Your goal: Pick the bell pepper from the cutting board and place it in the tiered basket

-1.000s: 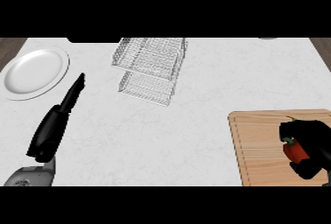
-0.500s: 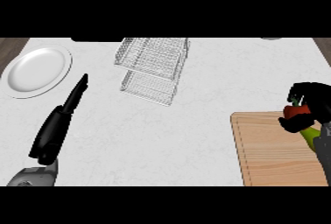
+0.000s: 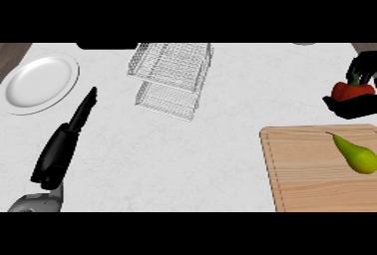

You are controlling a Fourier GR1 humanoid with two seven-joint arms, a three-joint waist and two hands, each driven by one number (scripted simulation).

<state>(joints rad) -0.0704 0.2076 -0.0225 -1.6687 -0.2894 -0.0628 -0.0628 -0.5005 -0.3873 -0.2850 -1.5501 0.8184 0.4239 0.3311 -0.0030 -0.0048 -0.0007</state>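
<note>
Bell pepper (image 3: 352, 90), red with a green stem, sits in the curled fingers of the right robot hand (image 3: 356, 102) at the view's right edge, raised above the surface beyond the far edge of the cutting board and well apart from the tiered basket.

At far left a round white plate (image 3: 38, 83), smooth and glossy, lies on the pale speckled surface (image 3: 221, 149) with nothing on it. Just right of it the left robot hand (image 3: 65, 144) shows black and slender, fingers straight and held together, pointing up the view from its grey forearm.

Further right, near the far edge, stands the tiered basket (image 3: 171, 74), thin silver wire mesh in two rectangular tiers, both bare.

At lower right the cutting board (image 3: 302, 174), light wood with straight grain and a grooved border, carries a smooth green pear (image 3: 355, 155).
</note>
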